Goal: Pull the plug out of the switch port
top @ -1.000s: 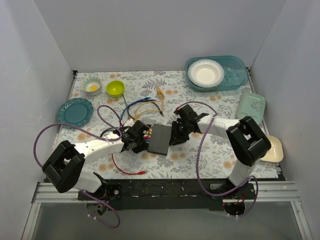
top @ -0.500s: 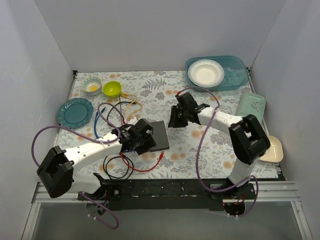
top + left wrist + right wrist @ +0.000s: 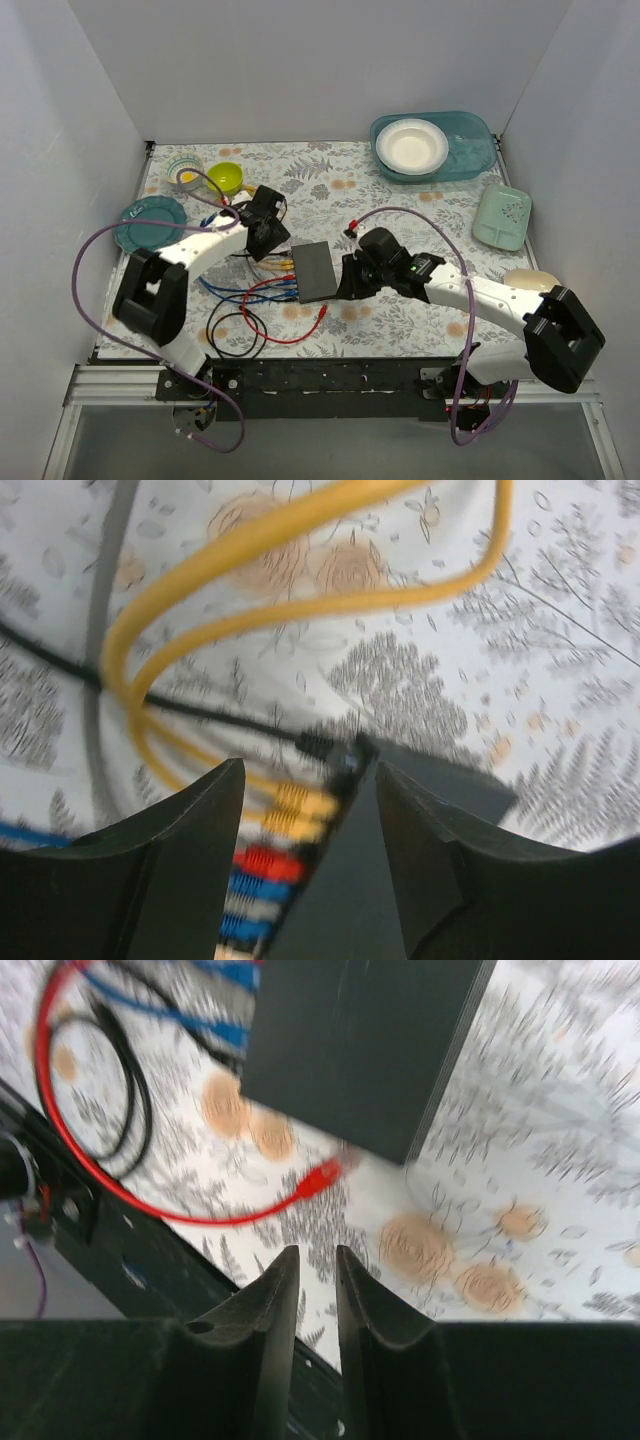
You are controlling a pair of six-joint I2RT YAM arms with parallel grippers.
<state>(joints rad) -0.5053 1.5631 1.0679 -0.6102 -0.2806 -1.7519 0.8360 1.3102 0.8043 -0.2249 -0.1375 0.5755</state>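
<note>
The black switch [image 3: 315, 272] lies flat in the middle of the table. Yellow [image 3: 300, 808], red [image 3: 268, 863] and blue [image 3: 248, 890] plugs sit in the sockets along its left edge, and their cables [image 3: 250, 290] spread out to the left. My left gripper [image 3: 272, 243] is at the switch's far left corner; in the left wrist view it [image 3: 308, 780] is open over the plug row and touches nothing. My right gripper [image 3: 347, 282] is at the switch's right edge; in the right wrist view it [image 3: 315, 1260] is shut and empty, just short of the switch [image 3: 360, 1040]. A loose red plug [image 3: 320, 1175] lies by the near corner.
A teal basin [image 3: 470, 160] with a white bowl [image 3: 412, 146] stands at the back right, and a green tray [image 3: 502, 215] lies at the right. A teal plate [image 3: 148, 222], a yellow-green bowl [image 3: 228, 177] and a small patterned bowl [image 3: 183, 168] are at the back left.
My left gripper has moved from the switch's near left side to its far left corner. My right gripper has risen by the switch's right edge. The cables have shifted.
</note>
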